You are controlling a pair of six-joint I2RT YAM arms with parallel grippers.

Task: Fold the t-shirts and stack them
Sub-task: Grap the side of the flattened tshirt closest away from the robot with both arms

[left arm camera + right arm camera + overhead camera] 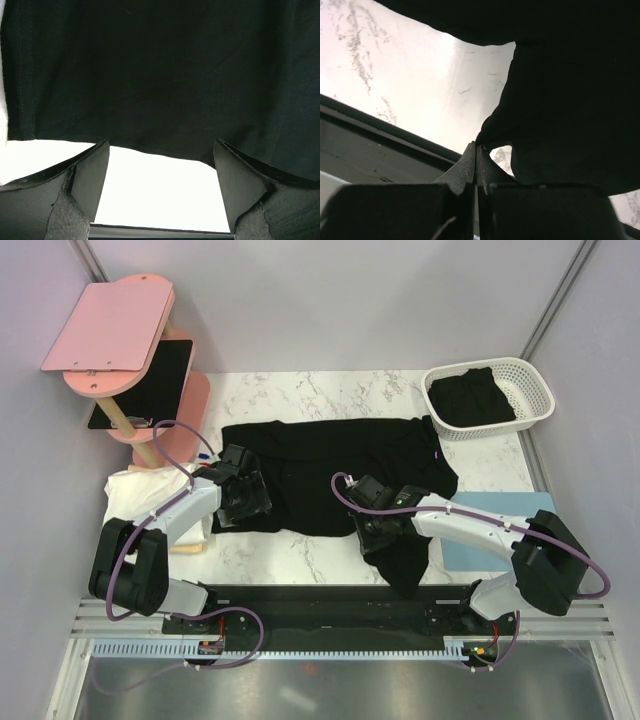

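Spread t-shirt [340, 465]: black, lies flat across the middle of the marble tabletop [300, 560]. Its near right part is bunched and trails toward the near edge.
Second t-shirt [470, 400]: black, crumpled inside the white basket [535, 390] at the far right corner.
Right tool [372, 525]: fingers pressed together, pinching a fold at the near edge of the spread t-shirt. In the right wrist view the fabric runs into the tips and sits raised, with marble showing beneath it.
Left tool [243, 498]: fingers spread wide, nothing between them. It is positioned over the left side of the spread t-shirt, and in the left wrist view the hem lies at the fingertips.
Blue mat [500, 510]: flat, just right of the spread t-shirt, partly under the right arm.
White cloth [135, 490]: heaped at the left edge, beside the left arm.
Pink stand [110, 325]: far left corner, with a glossy black rectangle [150, 380] resting on a lower shelf.
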